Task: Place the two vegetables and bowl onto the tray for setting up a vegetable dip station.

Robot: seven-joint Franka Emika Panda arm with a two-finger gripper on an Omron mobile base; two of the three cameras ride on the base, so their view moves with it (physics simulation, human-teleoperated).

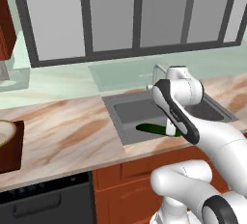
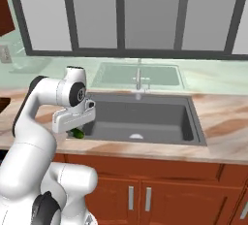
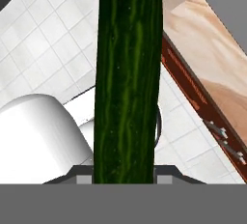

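My gripper (image 1: 170,130) is shut on a slim dark green cucumber (image 1: 153,129) and holds it lying level above the front edge of the sink. Seen from the right base view, the gripper (image 2: 73,127) hangs over the sink's near left corner, with a bit of the cucumber (image 2: 76,133) showing beneath the hand. In the hand view the cucumber (image 3: 128,73) runs straight up from the gripper (image 3: 126,174), over floor tiles and the counter's edge. At the far left, the bowl (image 1: 5,132) rests on the dark brown tray (image 1: 13,153), both cut off by the frame.
A grey sink (image 2: 145,117) with a faucet (image 2: 138,79) is set into the marbled counter (image 1: 67,131) below a wide window. A dark appliance front (image 1: 46,201) and brown cabinet doors (image 2: 140,195) lie under the counter.
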